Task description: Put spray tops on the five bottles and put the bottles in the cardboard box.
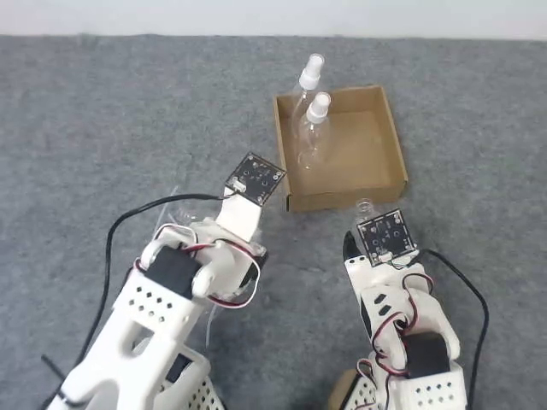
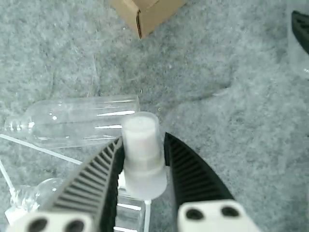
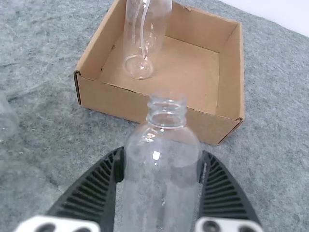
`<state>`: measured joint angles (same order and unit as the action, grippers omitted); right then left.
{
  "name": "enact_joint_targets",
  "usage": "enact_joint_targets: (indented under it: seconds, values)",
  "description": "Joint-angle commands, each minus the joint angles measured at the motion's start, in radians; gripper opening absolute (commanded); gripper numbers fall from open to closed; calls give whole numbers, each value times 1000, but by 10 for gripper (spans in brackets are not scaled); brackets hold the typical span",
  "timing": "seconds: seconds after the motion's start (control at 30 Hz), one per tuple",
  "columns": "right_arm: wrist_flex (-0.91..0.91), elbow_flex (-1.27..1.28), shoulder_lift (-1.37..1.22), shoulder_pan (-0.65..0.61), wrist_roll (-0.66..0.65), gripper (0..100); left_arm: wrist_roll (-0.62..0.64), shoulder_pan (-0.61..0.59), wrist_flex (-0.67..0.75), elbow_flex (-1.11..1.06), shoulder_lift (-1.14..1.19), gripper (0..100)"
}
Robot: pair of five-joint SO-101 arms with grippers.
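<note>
Grey carpet (image 1: 85, 128) covers the whole table; a pale wall strip (image 1: 256, 17) runs along the far edge.

1. Open bottle (image 3: 161, 169): clear, with no top. It is clamped between the jaws of the right gripper (image 3: 161, 155), which close against its shoulders. It stands roughly upright, long axis vertical and mouth uppermost. From above, only its rim (image 1: 365, 206) shows, just near of the box's near wall.
2. Spray top (image 2: 141, 154): white, gripped by the left gripper (image 2: 142, 140), whose ribbed jaws are narrowed onto its sides. Its long axis lies along the fingers, and the capped end points out past the fingertips. From above, the left wrist's circuit board (image 1: 256, 179) sits beyond this grip.
3. Cardboard box (image 1: 342, 201): sits at the far centre, opening upward. Two capped bottles (image 1: 314, 128) (image 1: 309, 85) stand upright in its far-left part, spray heads up. The right wrist view shows the base of one (image 3: 140, 67) resting on the box floor.
4. Spare bottle (image 2: 72, 121): lies on its side on the carpet just beyond the left gripper, long axis horizontal. Another clear bottle (image 2: 29, 195) lies beside it, partly visible.
</note>
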<state>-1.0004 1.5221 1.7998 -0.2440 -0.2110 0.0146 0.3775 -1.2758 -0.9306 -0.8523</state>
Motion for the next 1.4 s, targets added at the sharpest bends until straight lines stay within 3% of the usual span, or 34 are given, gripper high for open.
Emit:
enact_joint_targets:
  seconds: [0.0,0.27,0.87,1.13,1.37]
  values:
    - [27,-17,16,13,3,111,18,-25,-8,7,-60,10]
    - [27,-17,16,10,3,111,18,-166,-6,7,-160,10]
    - [27,-17,16,7,3,111,124,-172,55,-148,-565,10]
    - [27,-17,16,7,3,111,238,-295,57,-182,-733,10]
    - [27,-17,16,7,3,111,288,-307,80,-236,-858,10]
